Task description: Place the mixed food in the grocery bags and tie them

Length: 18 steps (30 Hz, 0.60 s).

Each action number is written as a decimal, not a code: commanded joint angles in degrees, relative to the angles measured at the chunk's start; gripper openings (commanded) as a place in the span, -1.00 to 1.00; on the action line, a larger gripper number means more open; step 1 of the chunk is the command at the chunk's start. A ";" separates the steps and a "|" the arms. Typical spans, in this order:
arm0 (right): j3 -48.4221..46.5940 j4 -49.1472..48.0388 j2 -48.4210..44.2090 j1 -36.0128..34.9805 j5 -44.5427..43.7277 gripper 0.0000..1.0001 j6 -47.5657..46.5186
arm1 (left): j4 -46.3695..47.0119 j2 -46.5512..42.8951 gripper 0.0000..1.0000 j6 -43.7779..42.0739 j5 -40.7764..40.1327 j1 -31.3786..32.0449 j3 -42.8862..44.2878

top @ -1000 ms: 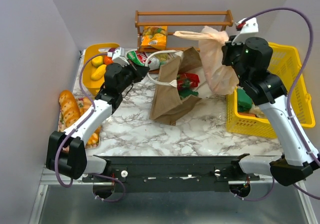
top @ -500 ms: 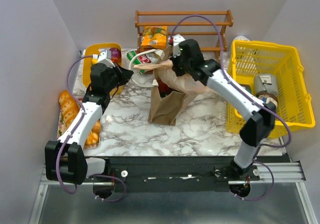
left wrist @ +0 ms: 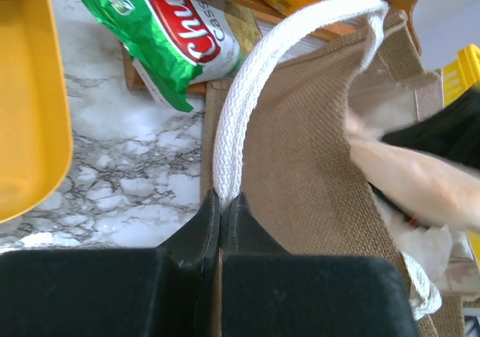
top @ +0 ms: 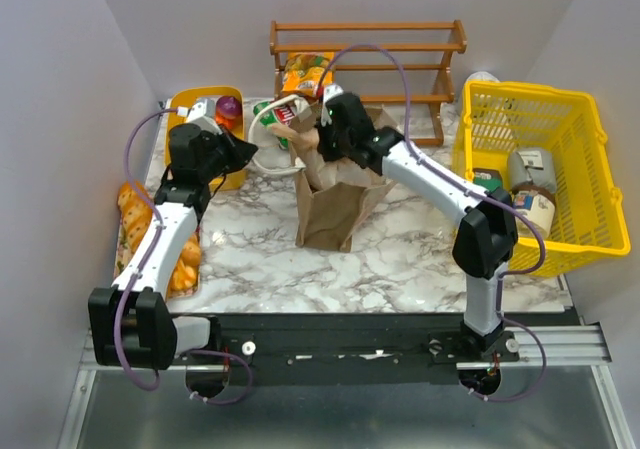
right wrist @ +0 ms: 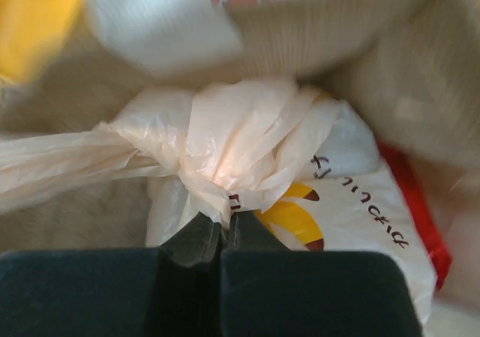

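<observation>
The tan jute tote [top: 335, 209] stands upright mid-table with its mouth open. My left gripper [top: 243, 153] is shut on its white handle [left wrist: 229, 142], drawing it to the left; in the left wrist view the gripper [left wrist: 220, 199] pinches the middle of the strap's loop. My right gripper [top: 318, 141] is down at the tote's mouth, shut on the knotted neck of the peach plastic bag [right wrist: 225, 145], as the right wrist view of the gripper [right wrist: 223, 221] shows. Under the bag lie a white packet [right wrist: 360, 202] and a red packet [right wrist: 420, 217]. A green-and-red snack packet [top: 283, 117] lies behind the tote.
A yellow mesh basket [top: 590, 174] holding several items stands at the right. The wooden rack [top: 365, 41] at the back holds an orange packet [top: 305, 69]. A yellow tray [top: 190, 109] sits back left, with bread loaves [top: 135, 224] along the left edge.
My right arm swung left from above the basket and carried the peach bag down into the tote's mouth. My left gripper drew back to the left, still on the handle.
</observation>
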State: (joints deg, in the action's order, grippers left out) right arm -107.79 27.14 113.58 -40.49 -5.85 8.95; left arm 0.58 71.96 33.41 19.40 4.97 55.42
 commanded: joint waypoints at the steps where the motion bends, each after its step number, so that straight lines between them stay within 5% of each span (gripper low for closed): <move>1: 16.35 -2.69 -3.88 -1.52 -0.56 -0.99 4.23 | 0.12 -3.75 -1.00 -0.01 3.19 -4.44 1.10; 5: 27.80 -7.35 -3.99 -2.40 0.30 -0.99 6.16 | 2.40 -5.60 -1.00 1.66 3.80 -9.27 -1.44; 12: 20.88 -6.57 -2.39 -3.19 5.31 -0.92 3.62 | 2.76 -7.89 -1.00 2.10 5.39 -12.79 -3.21; 14: 19.73 -6.31 -4.14 -3.19 5.50 -0.58 2.31 | 2.67 -9.38 -1.00 0.53 4.17 -14.10 -4.00; 15: 19.20 -6.04 -5.03 -3.28 5.50 -0.21 2.04 | 1.19 -9.65 -1.00 -0.70 3.63 -14.55 -3.92; 18: 17.00 -3.59 -8.72 -3.19 4.63 0.28 1.16 | -4.32 -9.56 -1.00 -7.79 2.40 -14.82 -1.29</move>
State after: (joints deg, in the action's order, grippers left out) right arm -88.42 15.55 108.38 -43.77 -0.73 12.38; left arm 1.13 63.94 33.71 23.53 -8.43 51.88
